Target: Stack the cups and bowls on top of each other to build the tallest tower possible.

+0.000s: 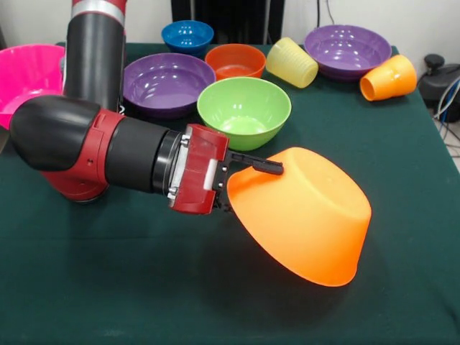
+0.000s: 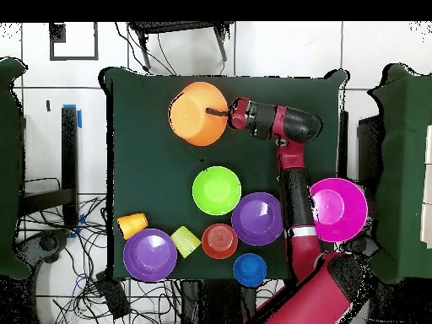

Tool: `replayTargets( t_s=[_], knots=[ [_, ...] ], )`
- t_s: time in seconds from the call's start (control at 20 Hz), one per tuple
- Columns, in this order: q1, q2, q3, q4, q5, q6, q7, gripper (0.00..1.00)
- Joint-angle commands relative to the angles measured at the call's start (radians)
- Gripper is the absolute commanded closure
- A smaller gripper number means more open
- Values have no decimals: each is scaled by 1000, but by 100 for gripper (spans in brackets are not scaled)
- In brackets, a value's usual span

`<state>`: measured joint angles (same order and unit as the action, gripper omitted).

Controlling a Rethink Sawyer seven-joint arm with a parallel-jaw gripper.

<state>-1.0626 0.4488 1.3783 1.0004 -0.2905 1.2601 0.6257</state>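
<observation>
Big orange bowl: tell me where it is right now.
In the front view the big orange bowl hangs tipped on its side in the gripper, near the table's front edge, just in front of the green bowl.

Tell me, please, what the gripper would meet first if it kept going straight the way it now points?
The gripper already grips the big orange-yellow bowl. Beyond the bowl, the overhead view shows only bare green table up to its edge.

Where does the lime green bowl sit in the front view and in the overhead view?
Front view: lime green bowl upper centre, upright, behind the gripper.
Overhead view: centre, below the big orange-yellow bowl.
Shared landmark: the purple bowl right beside it.
</observation>
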Motion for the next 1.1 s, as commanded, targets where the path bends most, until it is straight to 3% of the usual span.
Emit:
replayTargets(
  t_s=[0.05,0.3,0.6,0.75,1.1],
  knots=[
    [-2,28,-152,-232,-227,-272,-531,0],
    [4,-20,-192,-219,-279,-323,-468,0],
    [78,-117,-275,-271,-374,-314,-285,0],
    [88,-155,-306,-250,-399,-332,-221,0],
    [59,-167,-301,-186,-428,-463,-247,0]
  ],
)
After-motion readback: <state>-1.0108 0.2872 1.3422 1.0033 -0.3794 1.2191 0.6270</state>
